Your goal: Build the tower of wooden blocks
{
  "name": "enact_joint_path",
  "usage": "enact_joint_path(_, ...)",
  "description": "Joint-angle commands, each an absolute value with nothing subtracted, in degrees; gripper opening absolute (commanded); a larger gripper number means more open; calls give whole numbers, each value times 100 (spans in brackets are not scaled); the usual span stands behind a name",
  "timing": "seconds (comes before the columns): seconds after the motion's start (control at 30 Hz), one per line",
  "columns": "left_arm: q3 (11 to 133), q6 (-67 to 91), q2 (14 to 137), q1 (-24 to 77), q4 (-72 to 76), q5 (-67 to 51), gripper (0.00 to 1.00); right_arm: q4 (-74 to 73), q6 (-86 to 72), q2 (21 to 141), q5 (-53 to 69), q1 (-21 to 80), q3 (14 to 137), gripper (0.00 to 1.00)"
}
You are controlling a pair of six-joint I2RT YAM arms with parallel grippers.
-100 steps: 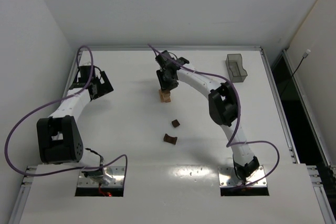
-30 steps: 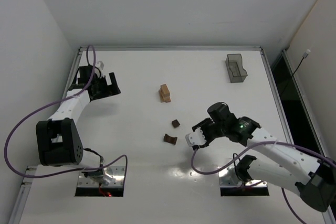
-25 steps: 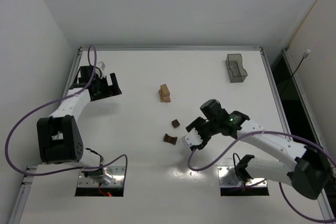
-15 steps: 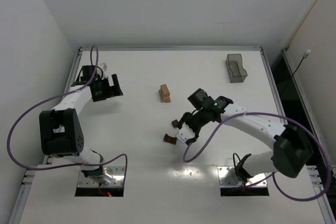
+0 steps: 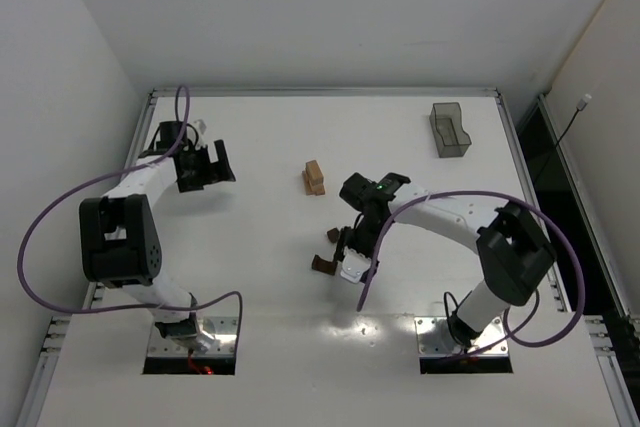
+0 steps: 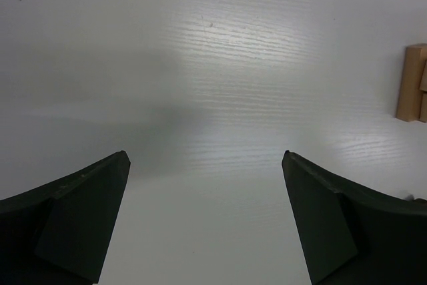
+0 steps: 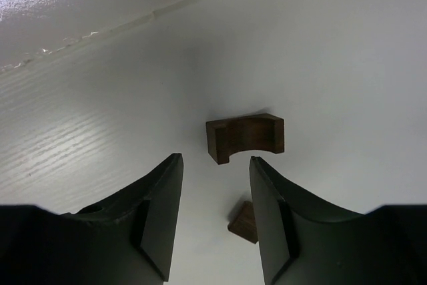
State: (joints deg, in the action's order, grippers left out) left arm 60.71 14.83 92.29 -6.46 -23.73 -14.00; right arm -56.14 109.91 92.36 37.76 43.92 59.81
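Observation:
The wood block tower is a short stack of light tan blocks at the table's middle; its edge shows in the left wrist view. A dark brown arch piece and a dark brown cube lie loose in front of it. My right gripper is open and empty, just right of both. In the right wrist view the arch lies just beyond the open gripper, and the cube shows below the gap by the right finger. My left gripper is open and empty over bare table at the far left.
A clear grey plastic bin stands at the back right. The table's raised rim runs along the back and sides. The right arm's purple cable loops over the near right of the table.
My right arm left the tan stack, pulled back to the near right, then swung left to the dark arch and cube with its gripper open. My left gripper has shifted a little way across and down.

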Motion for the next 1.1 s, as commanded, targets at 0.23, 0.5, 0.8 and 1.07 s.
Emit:
enact_joint_path(0.23, 6407, 1459, 9387, -694, -2425, -1477, 98, -5845, 11417, 9886, 4131, 4588, 6459, 41)
enact_joint_path(0.5, 6407, 1459, 9439, -694, -2426, -1477, 98, -5950, 11417, 10484, 4078, 4588, 6978, 41)
enact_joint_path(0.8, 6460, 1459, 9545, -694, -2426, -1477, 98, -6003, 11417, 10784, 3858, 4588, 7093, 40)
enact_joint_path(1.07, 6513, 1459, 9650, -694, -2426, -1424, 98, -5951, 11417, 10907, 3691, 4693, 7093, 34)
